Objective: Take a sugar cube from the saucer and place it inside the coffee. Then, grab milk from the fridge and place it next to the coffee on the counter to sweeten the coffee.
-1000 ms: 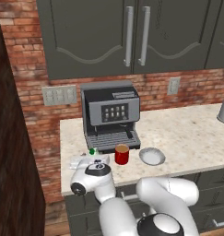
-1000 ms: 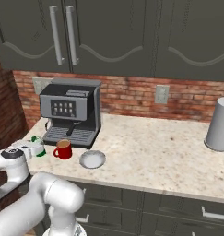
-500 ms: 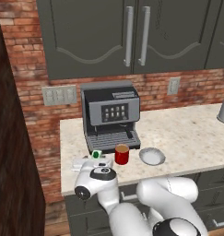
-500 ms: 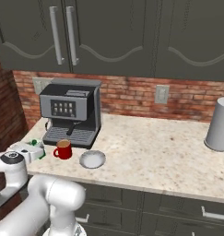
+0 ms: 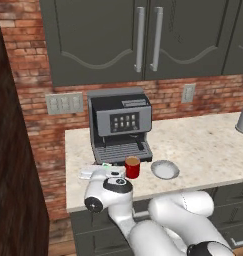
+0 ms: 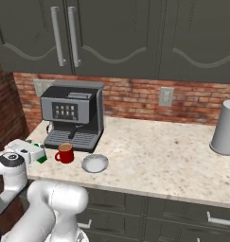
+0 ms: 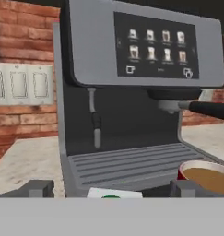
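While my claw (image 7: 111,190) hangs low at the left end of the beige speckled stone counter (image 5: 208,145), the small green-and-white milk carton (image 6: 39,155) sits between my two dark finger tips (image 7: 37,188), its white top with a green spot just showing at the bottom of the hand view. The tips stand wide on either side of the carton and seem to have hold of it, though I cannot see the pads touch its sides.

As I judge it, the step in hand is setting the milk down beside the small red cylindrical coffee mug (image 5: 132,167). To do it well I should keep the carton upright, lower it until its base meets the stone, and stay left of the mug so I neither nudge it nor spill it. I should also keep off the drip tray of the big grey-black coffee machine (image 5: 120,125) straight ahead.

The carton looks small, about mug-sized, mostly white with green at its lower edge. It lies near the counter's front left corner, just beside the mug. The mug holds brown liquid near its rim, and the round light-grey saucer (image 6: 95,163) rests just right of it; I cannot make out a sugar cube on it.
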### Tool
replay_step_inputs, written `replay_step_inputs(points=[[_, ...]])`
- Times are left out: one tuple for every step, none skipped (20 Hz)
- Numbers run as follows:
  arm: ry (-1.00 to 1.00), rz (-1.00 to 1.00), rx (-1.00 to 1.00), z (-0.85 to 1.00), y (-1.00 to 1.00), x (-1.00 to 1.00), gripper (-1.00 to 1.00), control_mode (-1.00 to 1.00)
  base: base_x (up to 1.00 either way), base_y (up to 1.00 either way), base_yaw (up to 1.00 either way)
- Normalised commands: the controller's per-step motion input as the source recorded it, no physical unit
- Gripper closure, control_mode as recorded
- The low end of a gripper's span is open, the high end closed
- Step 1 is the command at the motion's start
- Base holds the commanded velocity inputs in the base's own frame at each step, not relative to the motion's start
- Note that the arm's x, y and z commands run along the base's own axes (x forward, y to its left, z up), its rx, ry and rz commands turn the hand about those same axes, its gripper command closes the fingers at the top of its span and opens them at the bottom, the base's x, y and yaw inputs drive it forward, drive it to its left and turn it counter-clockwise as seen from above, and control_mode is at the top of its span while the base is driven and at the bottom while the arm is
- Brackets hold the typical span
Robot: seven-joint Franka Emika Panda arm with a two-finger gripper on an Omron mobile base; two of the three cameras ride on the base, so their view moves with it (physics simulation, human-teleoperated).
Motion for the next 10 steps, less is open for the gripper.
replay_step_inputs(points=[[-0.06,0.0,0.0,0.78,0.0,-0.25,-1.0,-1.0,0.0,0.0,0.0],[-0.04,0.0,0.0,0.79,0.0,-0.41,-1.0,-1.0,0.0,0.0,0.0],[-0.02,0.0,0.0,0.77,0.0,-0.64,-1.0,-1.0,0.0,0.0,0.0],[0.0,0.0,0.0,0.76,0.07,-0.89,-1.0,-1.0,0.0,0.0,0.0],[0.0,0.0,0.01,0.75,0.06,-1.0,-1.0,-1.0,0.0,0.0,0.0],[0.0,0.0,0.02,0.69,0.04,-1.0,-1.0,-1.0,0.0,0.0,0.0],[0.0,0.0,0.05,0.64,0.02,-1.0,-1.0,-1.0,0.0,0.0,0.0],[0.0,0.0,0.06,0.63,0.03,-1.0,-1.0,-1.0,0.0,0.0,0.0],[0.0,0.0,0.08,0.71,0.01,-1.0,-1.0,-1.0,0.0,0.0,0.0],[-0.02,0.0,0.1,0.79,0.01,-1.0,-1.0,-1.0,0.0,0.0,0.0]])
